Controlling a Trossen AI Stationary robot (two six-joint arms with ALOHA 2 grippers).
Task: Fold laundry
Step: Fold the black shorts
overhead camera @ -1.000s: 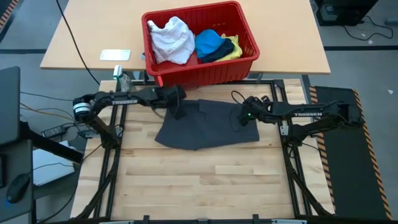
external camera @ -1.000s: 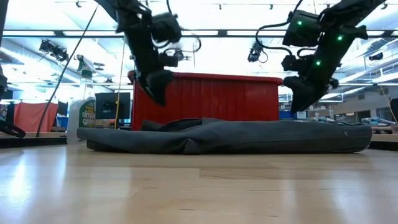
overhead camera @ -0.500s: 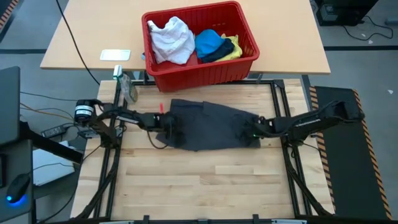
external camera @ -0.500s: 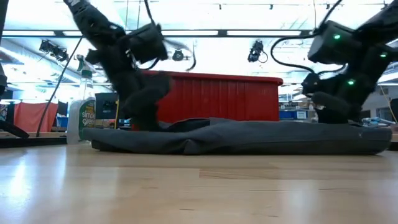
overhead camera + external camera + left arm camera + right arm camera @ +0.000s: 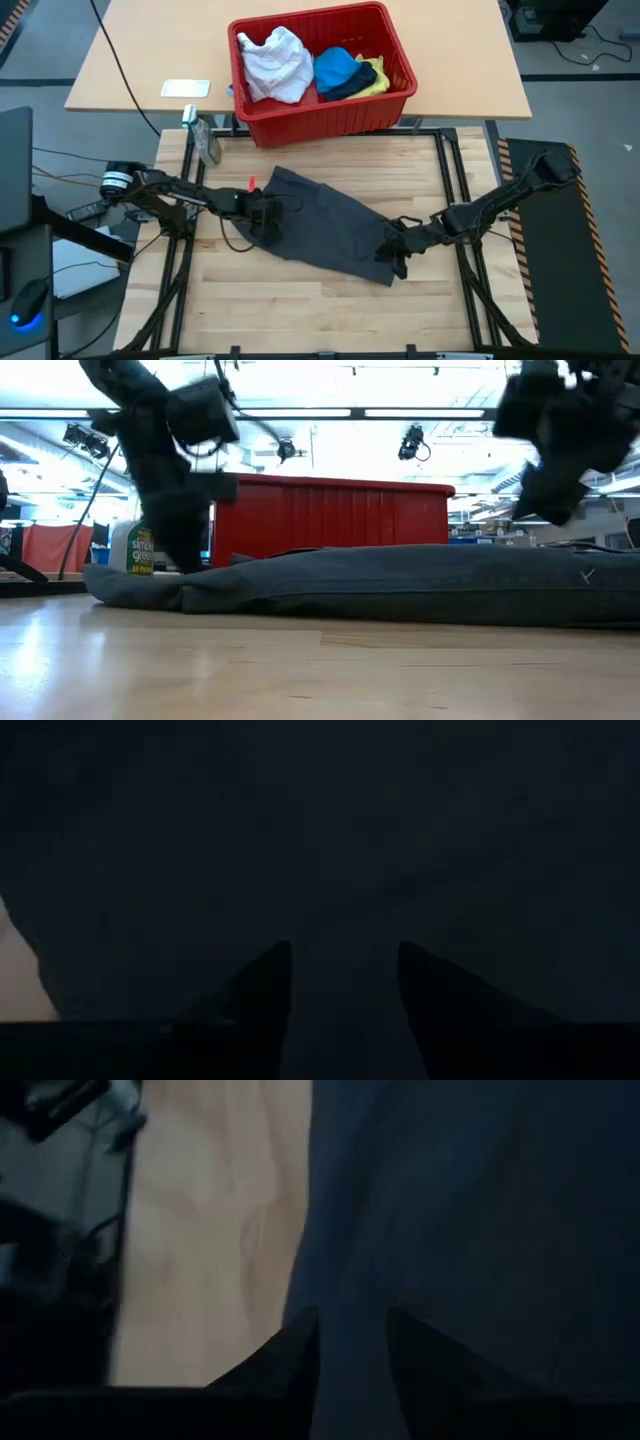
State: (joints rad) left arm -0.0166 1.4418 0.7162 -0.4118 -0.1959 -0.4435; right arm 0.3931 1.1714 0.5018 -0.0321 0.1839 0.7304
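Spreading the grey garment (image 5: 325, 225) flat comes first — both arms should pull evenly so no crease stays. From above, it lies slantwise mid-table, left gripper (image 5: 262, 217) on its left edge, right gripper (image 5: 392, 249) at its lower right corner. Level view: cloth low, wrinkled. Wrist views: each pair of fingers (image 5: 262, 982) apparently stands over cloth with part-closed tips, nothing pinched between them — dim, though.

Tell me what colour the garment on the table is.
Dark grey garment, clearest in the high view.
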